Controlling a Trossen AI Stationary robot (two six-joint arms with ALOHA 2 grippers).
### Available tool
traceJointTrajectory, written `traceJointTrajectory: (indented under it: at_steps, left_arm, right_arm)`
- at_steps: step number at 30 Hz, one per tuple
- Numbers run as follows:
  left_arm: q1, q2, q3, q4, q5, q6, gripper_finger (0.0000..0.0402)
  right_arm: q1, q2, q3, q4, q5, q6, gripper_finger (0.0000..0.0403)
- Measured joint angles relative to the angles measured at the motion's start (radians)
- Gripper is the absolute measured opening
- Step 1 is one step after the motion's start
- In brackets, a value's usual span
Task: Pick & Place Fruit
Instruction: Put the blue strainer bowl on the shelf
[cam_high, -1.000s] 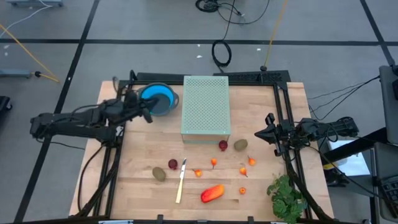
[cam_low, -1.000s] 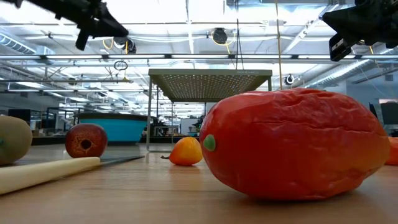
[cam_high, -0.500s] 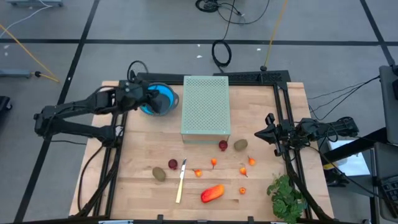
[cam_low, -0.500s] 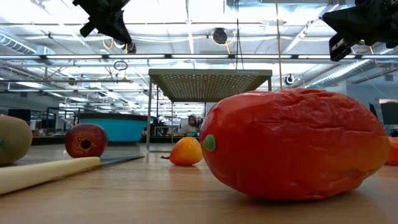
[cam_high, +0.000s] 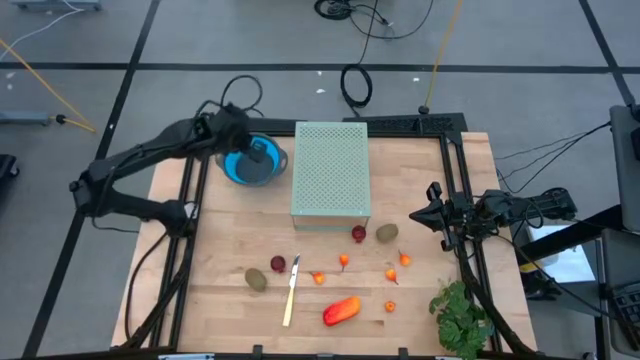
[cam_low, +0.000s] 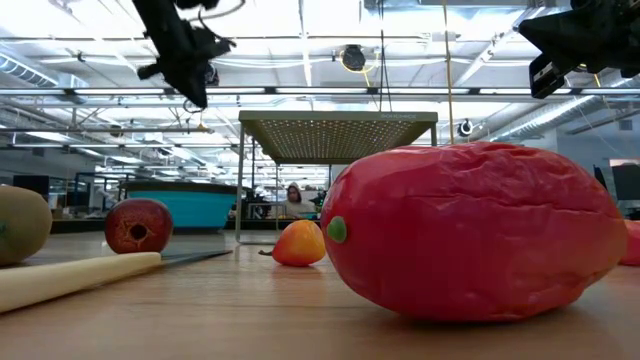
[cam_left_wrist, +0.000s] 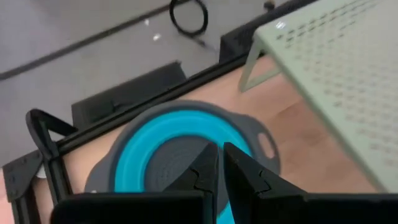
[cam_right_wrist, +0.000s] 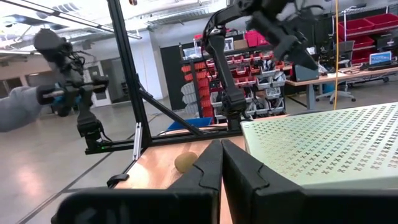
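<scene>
The fruit lies loose on the wooden table (cam_high: 220, 300): a red-orange oblong (cam_high: 342, 310) near the front, two kiwi-like ovals (cam_high: 257, 280) (cam_high: 387, 233), two dark red balls (cam_high: 278, 264) (cam_high: 358, 234) and several tiny orange bits (cam_high: 343, 261). My left gripper (cam_high: 258, 155) hangs shut above the blue bowl (cam_high: 238, 166) at the far left, slanting down at its grey inside (cam_left_wrist: 168, 155). My right gripper (cam_high: 432, 215) waits shut at the right edge, raised above the table, beside the right-hand kiwi (cam_right_wrist: 185, 162).
A pale green perforated stand (cam_high: 331, 172) stands on legs next to the bowl. A slim knife (cam_high: 291, 290) lies among the fruit at the front. A leafy green bunch (cam_high: 460, 315) sits at the front right corner. Far behind the table a person (cam_low: 293, 200) shows.
My left gripper has swung from the table's left side toward the far edge, sinking a little, and has tipped from nearly level to slanting down over the blue bowl. It has stayed shut.
</scene>
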Motion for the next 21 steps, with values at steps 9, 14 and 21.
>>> traceJointTrajectory:
  at_steps: [9, 14, 21]
  left_arm:
    - [0.206, 0.107, 0.0, 0.002, 0.114, 0.12, 0.0024]
    - [0.296, 0.138, 0.0, 0.006, 0.122, 0.227, 0.0024]
    - [0.385, 0.171, 0.0, 0.013, 0.146, 0.441, 0.0024]
  right_arm:
    - [0.0, 0.0, 0.0, 0.0, 0.0, 0.0, 0.0004]
    - [0.0, 0.0, 0.0, 0.0, 0.0, 0.0, 0.0004]
    - [0.0, 0.0, 0.0, 0.0, 0.0, 0.0, 0.0004]
